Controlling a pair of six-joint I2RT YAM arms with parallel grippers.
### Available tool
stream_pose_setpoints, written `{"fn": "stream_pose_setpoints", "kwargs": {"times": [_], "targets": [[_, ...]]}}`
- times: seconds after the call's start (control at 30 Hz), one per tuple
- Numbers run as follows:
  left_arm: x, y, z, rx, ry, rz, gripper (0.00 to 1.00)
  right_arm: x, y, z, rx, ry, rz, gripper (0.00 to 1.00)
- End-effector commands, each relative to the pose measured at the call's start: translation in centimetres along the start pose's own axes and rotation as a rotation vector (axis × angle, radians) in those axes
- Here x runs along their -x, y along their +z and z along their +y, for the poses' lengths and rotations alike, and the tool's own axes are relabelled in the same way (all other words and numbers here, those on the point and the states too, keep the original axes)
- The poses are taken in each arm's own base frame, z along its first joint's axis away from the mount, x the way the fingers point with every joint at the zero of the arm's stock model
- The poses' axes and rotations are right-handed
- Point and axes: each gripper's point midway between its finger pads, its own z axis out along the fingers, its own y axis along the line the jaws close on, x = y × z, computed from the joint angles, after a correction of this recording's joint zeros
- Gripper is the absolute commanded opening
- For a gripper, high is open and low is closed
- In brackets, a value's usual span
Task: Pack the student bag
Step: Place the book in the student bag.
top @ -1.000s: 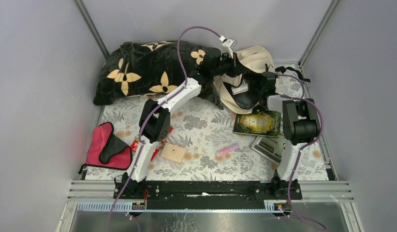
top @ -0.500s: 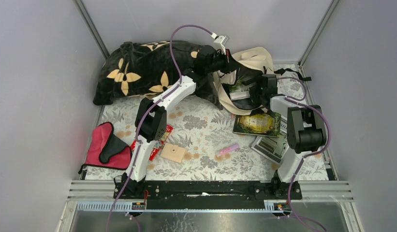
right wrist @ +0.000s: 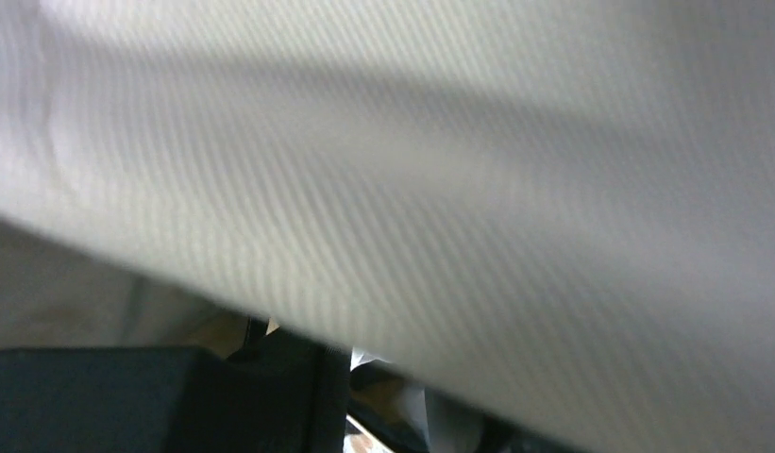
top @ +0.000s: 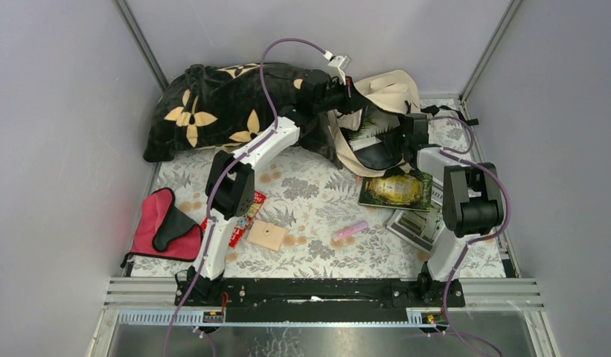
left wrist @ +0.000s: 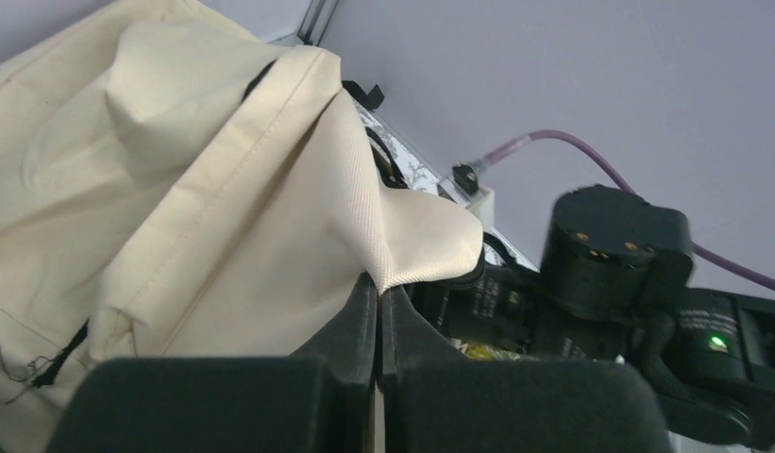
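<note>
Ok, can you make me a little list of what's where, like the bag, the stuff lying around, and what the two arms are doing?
bag: cream student bag at the back, mouth open
left end effector: shut, pinching the bag's cream edge
right end effector: at the bag's mouth, under fabric; part open
outside the bag: green book, pink pen-like thing, tan square block
far left: red-and-black pouch
back left: black flowered pillow
</note>
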Motion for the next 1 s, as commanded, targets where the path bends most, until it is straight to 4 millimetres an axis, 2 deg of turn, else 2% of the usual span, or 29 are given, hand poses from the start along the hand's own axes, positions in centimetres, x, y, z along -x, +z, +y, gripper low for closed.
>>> {"fn": "stream_pose_setpoints", "kwargs": {"times": [0.0,0.07,0.13,0.2,0.23,0.27,0.37,0.57,0.6,0.7,0.87,0.97], "targets": [[5.2,-2.0,-3.8,-0.097,0.083,-0.109,0.0,1.7,1.7,3.3,0.08,-0.044,-0.041,0.32],[5.3,-2.1,-3.9,-0.099,0.088,-0.105,0.0,1.5,2.0,3.3,0.069,-0.051,-0.025,0.34],[5.2,-2.1,-3.7,-0.087,0.096,-0.097,0.0,1.5,1.8,3.2,0.064,-0.06,-0.023,0.44],[5.0,-2.0,-3.3,-0.071,0.095,-0.095,0.0,1.2,1.3,2.6,0.055,-0.067,-0.019,0.68],[4.8,-1.9,-3.1,-0.064,0.092,-0.092,0.0,1.1,0.9,2.3,0.047,-0.076,-0.018,0.77],[4.8,-1.9,-2.9,-0.055,0.087,-0.095,0.0,1.1,0.5,2.1,0.039,-0.084,-0.017,0.84],[4.7,-1.7,-2.1,-0.025,0.071,-0.11,0.0,0.8,-1.4,2.2,0.038,-0.117,-0.008,0.97],[4.2,-0.8,-0.2,0.038,0.059,-0.117,0.0,0.3,-6.5,2.8,0.06,-0.188,0.011,1.0],[4.1,-0.6,0.0,0.044,0.058,-0.117,0.0,-0.3,-7.2,1.9,0.035,-0.193,0.038,1.0],[3.9,-0.2,0.4,0.057,0.054,-0.113,0.0,-1.0,-9.9,1.2,0.043,-0.213,0.047,1.0],[3.6,0.4,0.5,0.074,0.04,-0.116,0.0,-0.7,-14.1,-0.7,0.039,-0.325,-0.017,1.0],[3.4,0.6,0.4,0.076,0.026,-0.115,0.0,-1.4,-15.5,-2.5,0.02,-0.39,-0.005,0.91]]}}
